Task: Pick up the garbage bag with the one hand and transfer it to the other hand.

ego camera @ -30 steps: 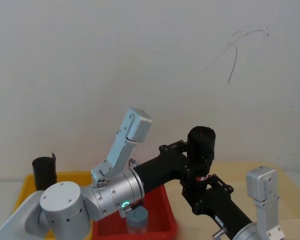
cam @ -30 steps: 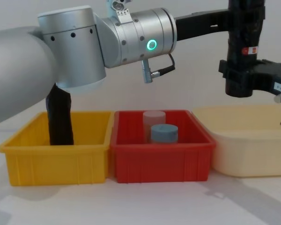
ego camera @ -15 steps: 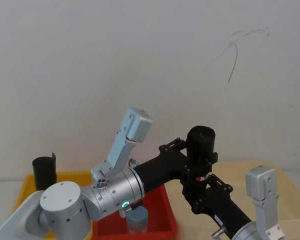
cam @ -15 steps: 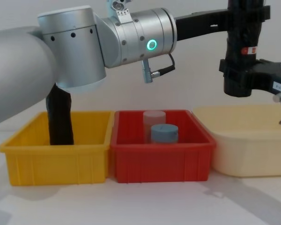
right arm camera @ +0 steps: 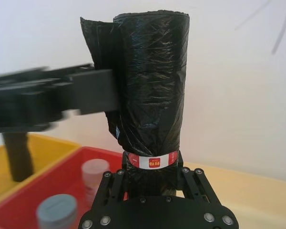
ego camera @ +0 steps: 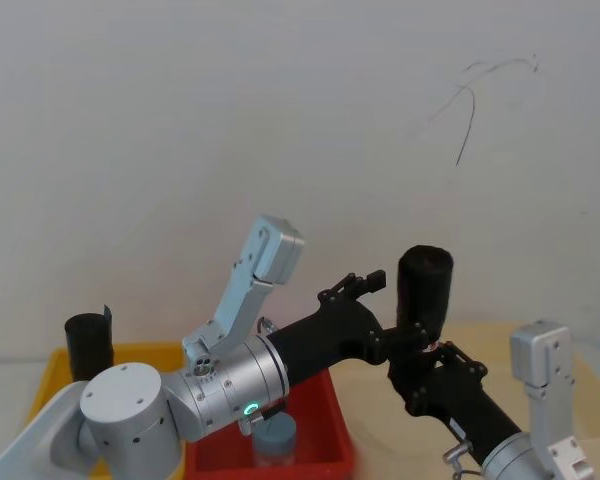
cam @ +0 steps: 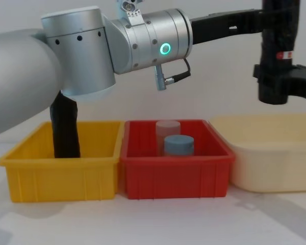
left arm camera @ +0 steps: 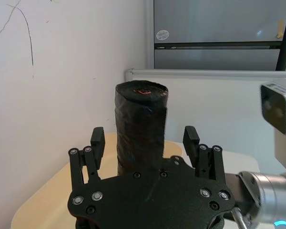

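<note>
High above the cream tub [cam: 268, 153], gripping the garbage bag [right arm camera: 150, 81] upright with the other hand [right arm camera: 152, 168], pinched shut on its lower end just under the red-and-white label; holding the one hand [left arm camera: 144, 138] higher, out past the tub's left edge, fingers [left arm camera: 97, 140] spread wide; from the left wrist, framing the roll between those fingers, touching neither; cannot tell whether past their tips.

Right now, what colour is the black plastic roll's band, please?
Band on roll: red and white; right wrist view.
</note>
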